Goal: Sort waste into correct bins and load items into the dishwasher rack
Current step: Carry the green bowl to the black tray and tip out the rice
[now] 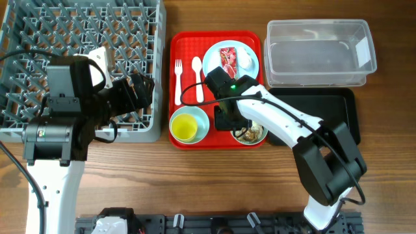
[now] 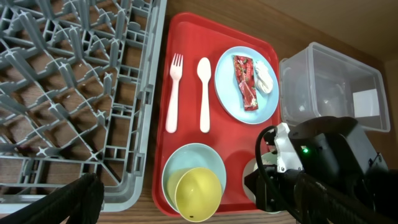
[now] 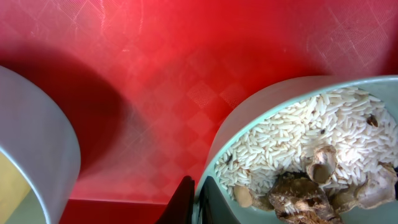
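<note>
My right gripper (image 1: 227,120) is shut on the rim of a pale blue bowl (image 3: 298,143) holding white rice and brownish food scraps (image 3: 311,186), at the front right of the red tray (image 1: 185,45). A second blue bowl (image 1: 201,123) holds the yellow cup (image 1: 184,127). The blue plate (image 1: 214,62) carries the red-and-white wrapper (image 1: 228,62). The white fork (image 1: 178,81) and spoon (image 1: 197,78) lie beside it. My left gripper (image 1: 133,94) is open and empty over the right front edge of the grey dishwasher rack (image 1: 39,39).
The clear tub (image 1: 318,52) stands at the back right, overlapping the black tray (image 1: 331,110) in front of it. A white crumpled scrap (image 1: 245,58) lies on the plate next to the wrapper. My right arm crosses over the black tray's left end.
</note>
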{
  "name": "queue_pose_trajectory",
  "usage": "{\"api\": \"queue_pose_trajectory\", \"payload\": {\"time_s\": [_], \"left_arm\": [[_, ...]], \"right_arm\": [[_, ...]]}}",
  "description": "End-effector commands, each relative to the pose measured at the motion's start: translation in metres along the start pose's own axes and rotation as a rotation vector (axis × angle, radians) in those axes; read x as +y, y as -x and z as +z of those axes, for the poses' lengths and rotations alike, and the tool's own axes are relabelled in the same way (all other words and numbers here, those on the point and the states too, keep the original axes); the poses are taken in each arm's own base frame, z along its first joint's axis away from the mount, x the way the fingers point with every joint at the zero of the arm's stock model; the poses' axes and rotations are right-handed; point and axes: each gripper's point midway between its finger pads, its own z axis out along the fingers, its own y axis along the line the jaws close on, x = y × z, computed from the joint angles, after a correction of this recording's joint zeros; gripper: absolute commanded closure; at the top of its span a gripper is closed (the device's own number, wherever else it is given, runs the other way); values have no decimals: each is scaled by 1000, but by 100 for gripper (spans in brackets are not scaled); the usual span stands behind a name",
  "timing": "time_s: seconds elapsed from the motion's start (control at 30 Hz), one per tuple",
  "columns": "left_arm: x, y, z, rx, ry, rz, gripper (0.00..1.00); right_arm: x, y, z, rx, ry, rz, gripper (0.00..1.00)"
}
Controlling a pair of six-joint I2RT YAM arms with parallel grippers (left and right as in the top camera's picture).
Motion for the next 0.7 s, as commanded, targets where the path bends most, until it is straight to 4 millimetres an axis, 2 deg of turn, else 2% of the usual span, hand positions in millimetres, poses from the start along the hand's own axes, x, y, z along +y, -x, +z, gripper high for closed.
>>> {"api": "queue_pose_trajectory", "payload": {"time_s": [0.0,0.13,0.2,0.37,0.5,0.57,0.67], "left_arm": [[1,5,-4,-19,7,-5,0],[0,5,-4,-20,7,-4,0],[0,5,-4,-19,7,-4,0],[1,5,-4,-20,7,-5,0],[0,5,-4,-19,7,-4,0],[0,5,-4,-20,7,-4,0],[1,5,-4,-20,7,-5,0]], "right_arm": [[18,13,-44,-102,117,-33,96],[21,18,-94,-224,191,-61,96],[14,19,-109,-253,207,-48,96],[-15,19,-130,-233,275,-39,96],[-36,28,-137,-215,375,-30,96],[-53,36,-142,-211,486,-27,96],[-66,37,-151,-213,660,-45,96]]}}
